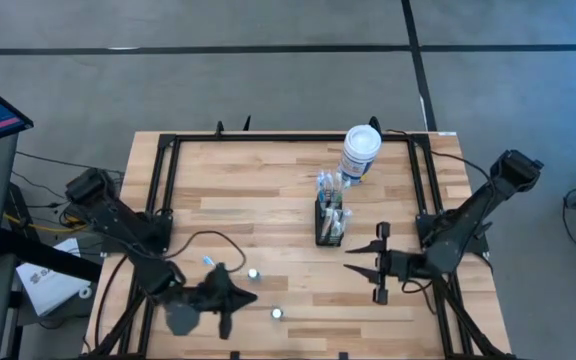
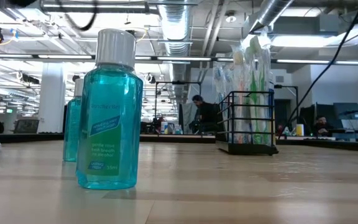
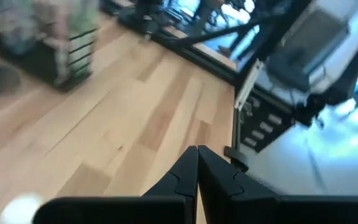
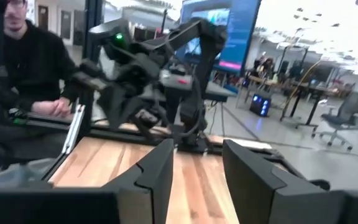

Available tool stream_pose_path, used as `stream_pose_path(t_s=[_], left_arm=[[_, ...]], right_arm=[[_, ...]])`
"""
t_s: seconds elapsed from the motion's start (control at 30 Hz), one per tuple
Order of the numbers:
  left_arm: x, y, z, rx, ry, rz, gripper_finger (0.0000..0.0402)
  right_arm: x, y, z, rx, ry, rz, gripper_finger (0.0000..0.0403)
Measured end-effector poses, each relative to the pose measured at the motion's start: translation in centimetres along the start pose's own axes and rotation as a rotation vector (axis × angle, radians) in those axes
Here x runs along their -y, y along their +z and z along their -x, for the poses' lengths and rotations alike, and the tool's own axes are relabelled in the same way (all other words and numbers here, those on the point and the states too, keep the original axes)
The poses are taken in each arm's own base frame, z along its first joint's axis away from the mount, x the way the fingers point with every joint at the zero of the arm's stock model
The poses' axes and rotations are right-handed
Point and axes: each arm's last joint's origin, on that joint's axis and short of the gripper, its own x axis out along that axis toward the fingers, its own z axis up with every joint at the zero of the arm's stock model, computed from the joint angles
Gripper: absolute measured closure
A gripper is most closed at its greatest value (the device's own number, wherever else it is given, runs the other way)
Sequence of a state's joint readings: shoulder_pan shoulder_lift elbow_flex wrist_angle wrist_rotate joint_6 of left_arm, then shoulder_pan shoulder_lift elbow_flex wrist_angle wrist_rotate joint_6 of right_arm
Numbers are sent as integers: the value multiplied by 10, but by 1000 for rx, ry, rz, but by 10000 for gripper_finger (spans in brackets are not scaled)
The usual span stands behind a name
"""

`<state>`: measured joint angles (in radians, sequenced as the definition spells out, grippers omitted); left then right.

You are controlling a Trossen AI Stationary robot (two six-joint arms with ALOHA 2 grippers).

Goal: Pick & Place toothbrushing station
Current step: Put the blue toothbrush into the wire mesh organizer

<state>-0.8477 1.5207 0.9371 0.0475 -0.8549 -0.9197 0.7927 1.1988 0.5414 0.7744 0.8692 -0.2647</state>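
The small black wire caddy (image 1: 330,222), filled with upright toothbrushes, is seen standing on the light wooden bench (image 1: 268,175), right of its centre in the high view. Just beyond the caddy, toward the far edge of the bench, a white cylindrical canister with a blue label (image 1: 360,152) is placed, close to the caddy but apart from it. The right gripper (image 1: 362,256) is held near the caddy, on its near right side, with nothing between its fingers; in the right wrist view its two dark fingers (image 4: 157,171) are shown parted with a clear gap. The left gripper (image 1: 224,318) is held well away from the caddy, at the near left part of the bench, with its fingers pressed together and empty, as shown in the left wrist view (image 3: 197,167). Between the left gripper and the caddy, two small clear bottles of teal liquid with white caps (image 2: 109,112) are seen upright on the bench.
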Motion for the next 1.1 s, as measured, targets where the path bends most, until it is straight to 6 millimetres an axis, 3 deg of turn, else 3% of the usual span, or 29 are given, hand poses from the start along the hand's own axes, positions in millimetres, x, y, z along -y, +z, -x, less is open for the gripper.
stream_pose_path(t_s=[0.27, 0.57, 0.77, 0.87, 1.1], left_arm=[[-52, -14, 30, -37, 9, 233, 400], [-90, 23, 39, -113, 17, 379, 401], [-123, 24, 31, -354, 185, 411, 401], [-121, 29, 23, -431, 188, 461, 401], [-81, 68, 20, -520, 258, 427, 401]], right_arm=[[-3, 9, -8, -92, 9, -15, 276], [0, 3, -12, -134, -12, -6, 280], [0, 3, -12, -140, -11, 1, 280], [0, 3, -12, -140, -11, 1, 281], [1, 3, -12, -140, -11, 8, 282]])
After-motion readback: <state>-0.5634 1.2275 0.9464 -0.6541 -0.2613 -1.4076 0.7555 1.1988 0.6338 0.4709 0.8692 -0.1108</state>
